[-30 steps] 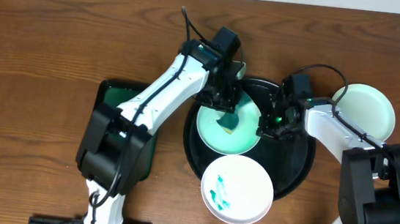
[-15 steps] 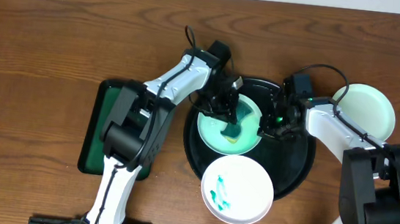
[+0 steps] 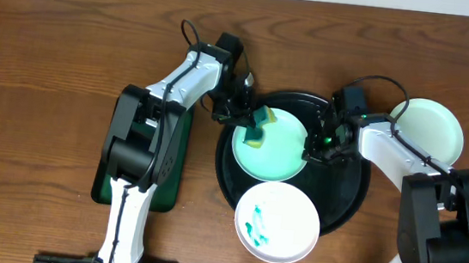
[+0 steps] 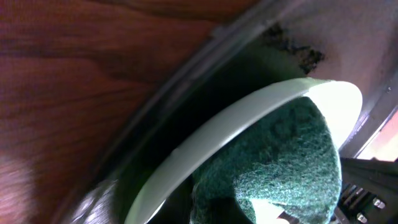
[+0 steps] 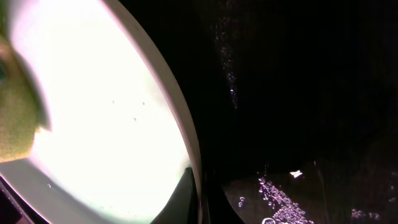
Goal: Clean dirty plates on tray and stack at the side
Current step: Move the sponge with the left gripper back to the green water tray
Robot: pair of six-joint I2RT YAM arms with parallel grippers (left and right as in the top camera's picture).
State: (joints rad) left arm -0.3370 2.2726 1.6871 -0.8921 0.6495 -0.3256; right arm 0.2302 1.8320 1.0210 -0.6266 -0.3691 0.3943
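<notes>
While your left end effector (image 3: 246, 122), pinching a green sponge (image 3: 257, 132), scrubs the plate (image 3: 277, 153) at the tray's (image 3: 345, 194) centre, your right end effector (image 3: 316, 146) clamps its rim; next, likely sweep the sponge inward.

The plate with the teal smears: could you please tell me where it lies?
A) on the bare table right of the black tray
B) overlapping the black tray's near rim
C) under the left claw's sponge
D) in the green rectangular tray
B: the smeared plate overlaps the near rim of the black tray, while the plate on the table to the right looks clean.
</notes>
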